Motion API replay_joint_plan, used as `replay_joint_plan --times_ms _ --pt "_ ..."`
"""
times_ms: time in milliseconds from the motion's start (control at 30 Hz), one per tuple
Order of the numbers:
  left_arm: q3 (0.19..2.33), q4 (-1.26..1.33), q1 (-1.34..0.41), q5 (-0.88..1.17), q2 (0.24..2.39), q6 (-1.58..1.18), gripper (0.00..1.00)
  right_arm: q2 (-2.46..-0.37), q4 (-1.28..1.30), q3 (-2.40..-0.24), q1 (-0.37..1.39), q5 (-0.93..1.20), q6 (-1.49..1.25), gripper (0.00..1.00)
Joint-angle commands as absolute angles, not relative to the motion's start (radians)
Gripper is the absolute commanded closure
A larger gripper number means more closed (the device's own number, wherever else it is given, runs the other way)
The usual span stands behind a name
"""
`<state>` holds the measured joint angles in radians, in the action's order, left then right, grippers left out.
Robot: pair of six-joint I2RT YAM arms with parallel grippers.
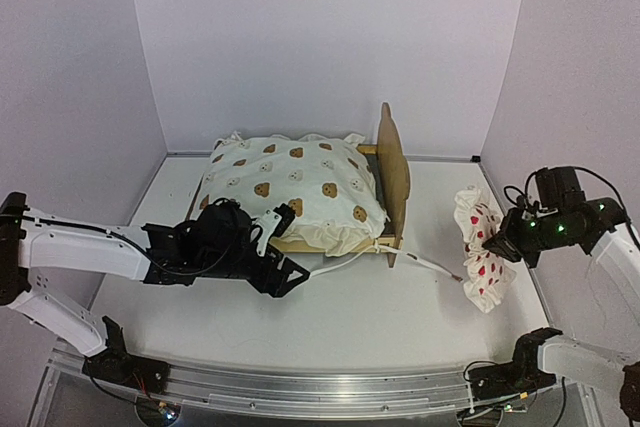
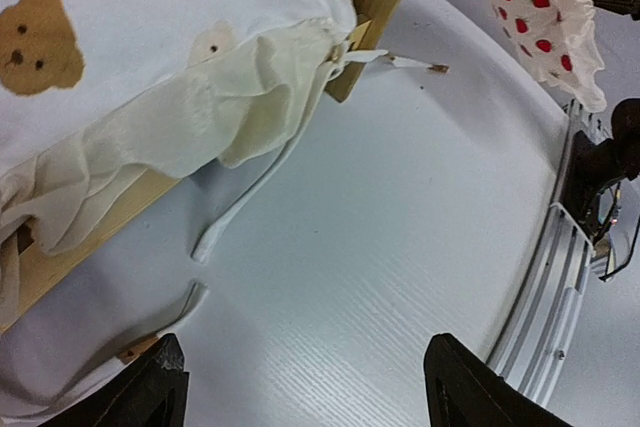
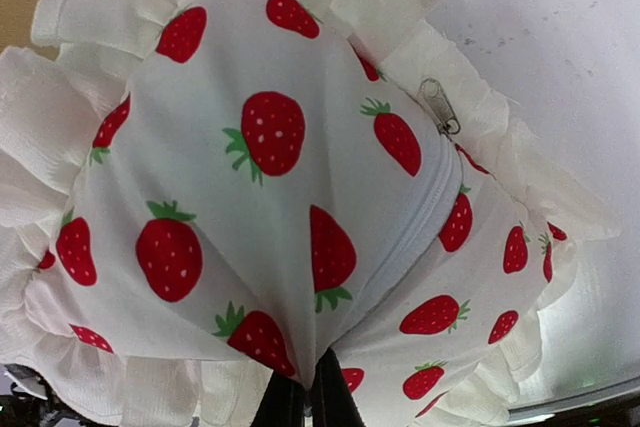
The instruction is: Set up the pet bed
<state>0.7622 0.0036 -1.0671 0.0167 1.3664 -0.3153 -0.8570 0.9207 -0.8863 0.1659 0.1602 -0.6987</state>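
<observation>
Pet bed (image 1: 393,162) on counter (image 1: 400,337), headboard upright at its right end. Bear-print cushion (image 1: 290,187) lying in bed, ruffle spilling over bed's near rail. White tie (image 1: 338,265) trailing on counter off bed's near-right corner. Left pincer (image 2: 310,392) spread wide, empty, low in front of bed's near rail. Right pincer (image 3: 305,399) pinched on strawberry-print ruffled pillow (image 3: 300,167), right of headboard, clear of bed.
</observation>
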Motion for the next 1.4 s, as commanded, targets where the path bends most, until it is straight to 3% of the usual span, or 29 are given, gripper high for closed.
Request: replay_joint_plan --times_ms 0,467,833,1100,1367 --pt "0.760 0.147 -1.091 0.140 1.344 -0.261 0.18 -0.872 0.814 -0.938 0.175 0.340 -0.753 1.00" --pt "0.870 0.540 -1.124 0.438 1.466 -0.229 0.11 -0.923 0.448 -1.030 0.197 0.750 -0.953 1.00" --pt "1.097 0.714 -1.083 0.576 1.675 -0.335 0.00 -0.990 -0.031 -0.990 0.254 0.893 -1.216 1.00" --pt "1.222 0.848 -0.993 0.742 1.763 -0.463 0.00 -1.060 -0.071 -1.055 0.374 0.902 -1.183 1.00" --pt "1.272 0.795 -0.985 0.670 1.760 -0.417 0.00 -1.093 -0.093 -1.084 0.438 0.901 -1.169 1.00"
